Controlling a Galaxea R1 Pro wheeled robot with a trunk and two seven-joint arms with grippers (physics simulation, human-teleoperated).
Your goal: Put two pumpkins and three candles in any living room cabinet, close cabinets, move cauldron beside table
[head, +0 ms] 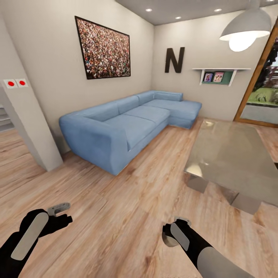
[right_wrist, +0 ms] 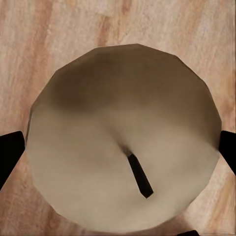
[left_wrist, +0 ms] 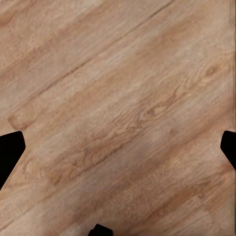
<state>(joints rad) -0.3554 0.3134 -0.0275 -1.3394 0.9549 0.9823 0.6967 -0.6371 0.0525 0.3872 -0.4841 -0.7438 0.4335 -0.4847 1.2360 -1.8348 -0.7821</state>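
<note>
The right gripper (right_wrist: 118,152) has its dark fingers (right_wrist: 10,152) set on either side of a squat, cream-coloured candle (right_wrist: 123,147), its short black wick pointing up toward the wrist camera — the two tips press right at the wax's round edge, so I would say they are clamped on it. From the head view the same candle (head: 169,239) shows as a pale disc tucked beneath the right gripper (head: 178,227), carried low over the wooden floor (head: 127,200). The left gripper (left_wrist: 118,147) has its fingers (left_wrist: 11,152) spread wide apart with nothing between them, bare planks beneath; in the head view it (head: 60,213) hangs low at the robot's left side. Further out, a glass-topped coffee table (head: 231,154) stands ahead and to the right, with nothing resting on its top, and a long blue corner sofa (head: 127,127) runs along the wall under a framed picture. The dark wood cabinet is nowhere in front of me, nor are the pumpkins, the other candles or the cauldron, so the robot seems to be mid-journey with one candle in hand. The risk, as I judge it, is the hold itself — smooth wax pinched only at its rim could slip out if the base jolts or turns sharply, and the table's near corner sits close enough to the path to catch the right arm on a careless swing.
</note>
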